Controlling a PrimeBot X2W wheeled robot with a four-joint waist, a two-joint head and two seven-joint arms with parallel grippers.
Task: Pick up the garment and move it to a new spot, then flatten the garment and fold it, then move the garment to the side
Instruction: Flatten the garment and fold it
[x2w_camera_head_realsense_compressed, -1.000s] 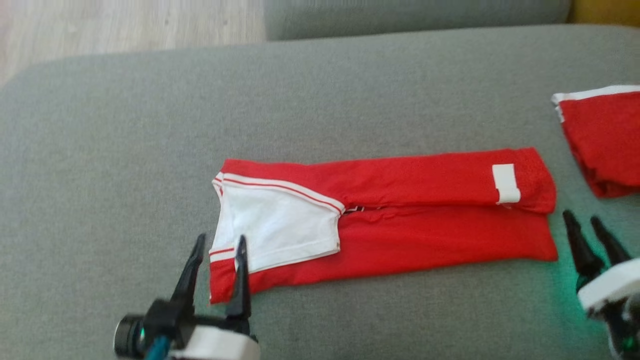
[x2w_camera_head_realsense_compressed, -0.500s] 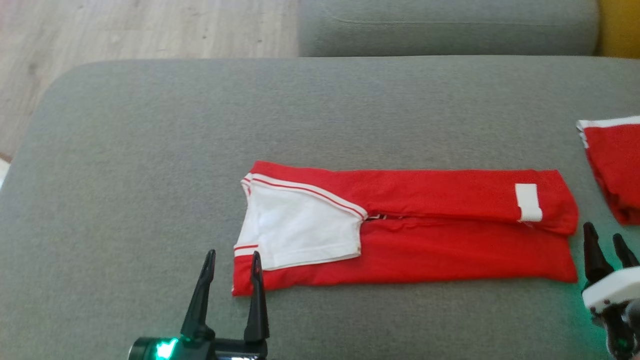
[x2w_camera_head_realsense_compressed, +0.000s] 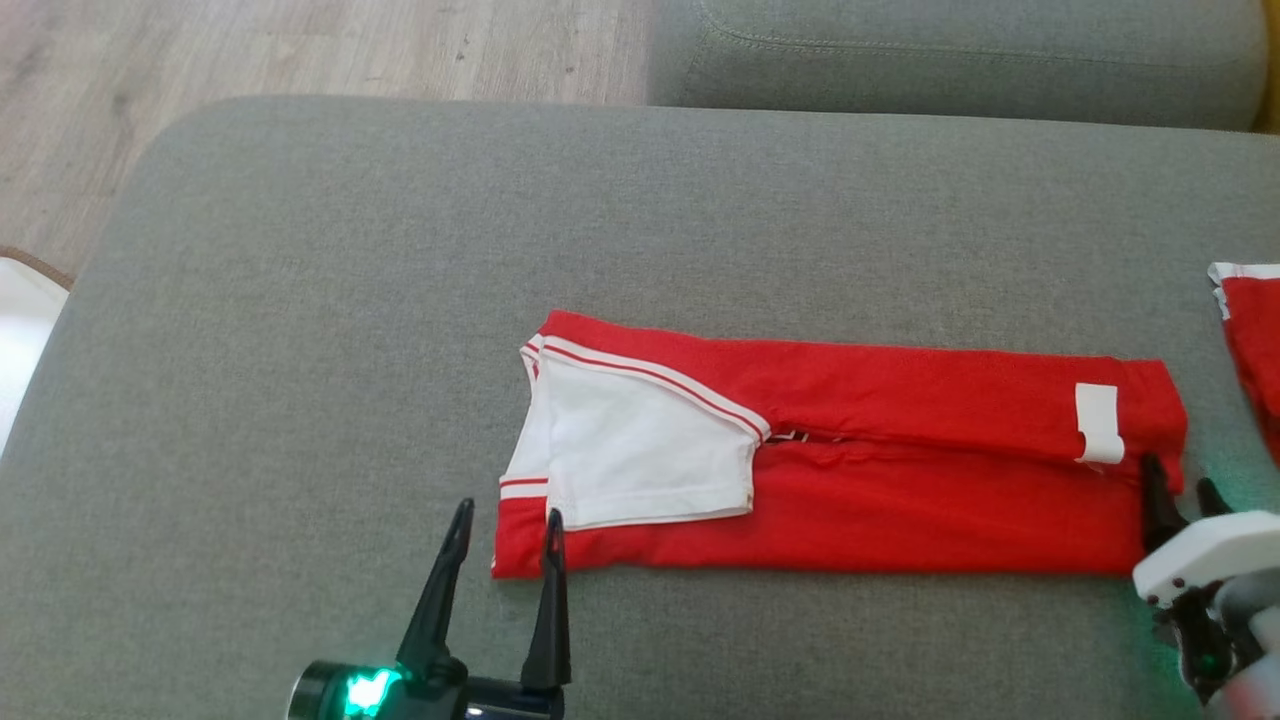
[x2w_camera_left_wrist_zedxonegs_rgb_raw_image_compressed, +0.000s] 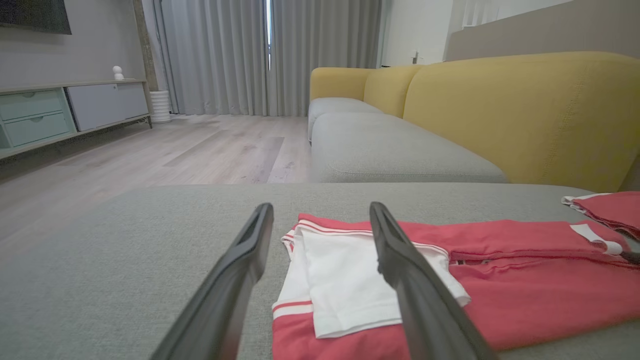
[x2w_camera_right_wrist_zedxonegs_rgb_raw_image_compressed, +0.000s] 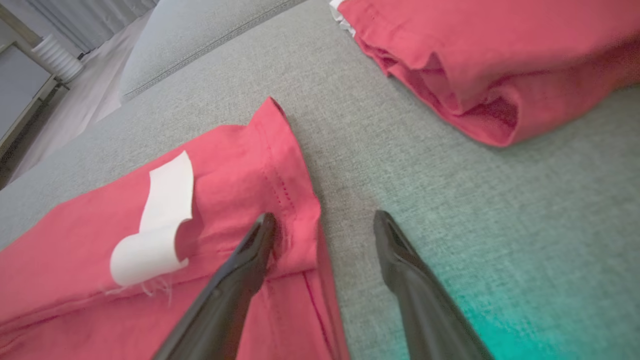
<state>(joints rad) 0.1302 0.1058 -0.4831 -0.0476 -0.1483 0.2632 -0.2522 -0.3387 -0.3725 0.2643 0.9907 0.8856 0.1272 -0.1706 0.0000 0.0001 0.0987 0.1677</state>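
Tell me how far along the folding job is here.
Done: the garment lies flat on the grey cushion, folded lengthwise into a strip, white sleeve folded on top. In hand: the left gripper and right gripper, both open, straddle its two end edges. Left: likely a crosswise fold, then moving it aside.

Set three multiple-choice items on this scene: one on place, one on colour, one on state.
1. The white label on the garment lies at the end by: A the right pincer; B the left pincer; C neither, mid-length.
2. The folded-in sleeve is: A yellow; B white; C black.
3. The left pincer is: A shut on the sleeve; B shut on the label; C open.
A: the label sits beside the right pincer's fingers. B: it shows white against red. C: its fingers stand apart.
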